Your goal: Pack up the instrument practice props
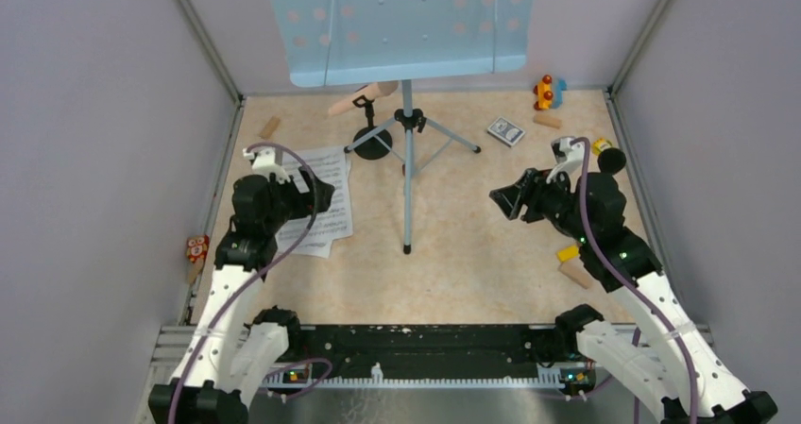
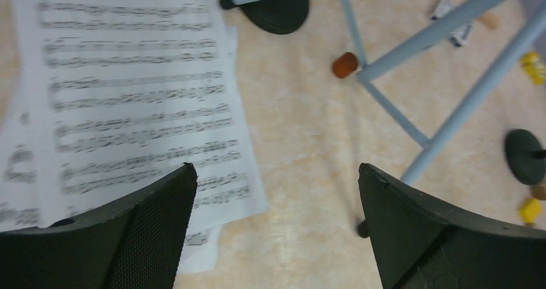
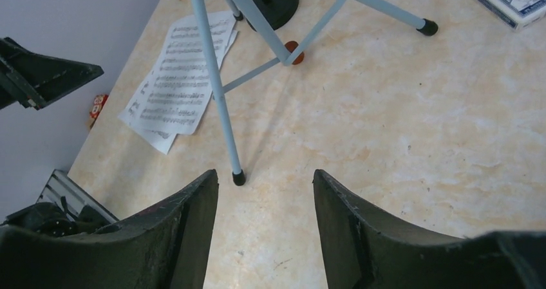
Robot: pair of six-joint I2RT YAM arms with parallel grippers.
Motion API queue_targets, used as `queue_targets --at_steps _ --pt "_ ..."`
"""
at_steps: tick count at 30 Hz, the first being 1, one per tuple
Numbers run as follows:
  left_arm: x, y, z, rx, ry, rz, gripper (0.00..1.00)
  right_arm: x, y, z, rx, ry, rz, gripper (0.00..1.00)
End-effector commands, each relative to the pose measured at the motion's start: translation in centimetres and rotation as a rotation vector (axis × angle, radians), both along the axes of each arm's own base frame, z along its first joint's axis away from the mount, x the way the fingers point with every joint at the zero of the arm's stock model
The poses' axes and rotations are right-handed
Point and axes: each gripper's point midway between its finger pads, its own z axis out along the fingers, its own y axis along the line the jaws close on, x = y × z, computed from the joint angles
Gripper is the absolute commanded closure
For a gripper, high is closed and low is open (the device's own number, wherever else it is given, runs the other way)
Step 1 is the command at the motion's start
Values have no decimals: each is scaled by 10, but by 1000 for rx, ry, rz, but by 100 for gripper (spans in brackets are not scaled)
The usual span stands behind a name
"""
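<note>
Rack: the light-blue perforated rack (image 1: 406,18) is stood upright at the back centre, carried on grey legs (image 1: 408,178). One leg is run toward the near edge, with its foot set on the table (image 1: 472,254).

Pages: the white pages (image 1: 331,207) are laid flat left of the legs in a loose, fanned stack. Printed staves are seen face up.

Mic: a beige mic (image 1: 364,96) is seated at a tilt in a black round-based holder (image 1: 371,144). This is placed just left of the hub where the legs meet, under the rack's lower edge.

Second holder: a black round shape (image 1: 612,160) is seen at the far right, partly hidden by the right arm. It is probably the second holder, though the top view is poor there.

Left gripper: the left gripper (image 2: 277,173) is hung above the table with its jaws spread wide, and nothing is held. Its left finger is placed over the lower left part of the pages.

Right gripper: the right gripper (image 3: 264,176) is held with its jaws parted partway, and nothing is held between them. It is pointed toward the foot of the near leg, apart from it.

Other: a card box (image 1: 506,130) is laid right of the legs. Blocks (image 1: 568,252) are scattered by the right arm and along the back edge.
</note>
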Motion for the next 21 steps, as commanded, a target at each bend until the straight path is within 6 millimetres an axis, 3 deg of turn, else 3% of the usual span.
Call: queue_targets --at_steps 1,4,9,16,21 --pt "0 -55 46 -248 -264 -216 1 5 17 7 120 -27 46 44" --pt "0 -72 48 -212 -297 -219 1 5 24 2 159 -10 64 44" --pt "3 -128 47 -151 -339 -251 1 4 23 -5 158 5 58 44" --pt "33 -188 35 -37 -400 -212 1 -4 18 -11 137 15 51 44" --pt "68 -211 37 49 -444 -145 1 -8 11 -11 106 6 40 44"
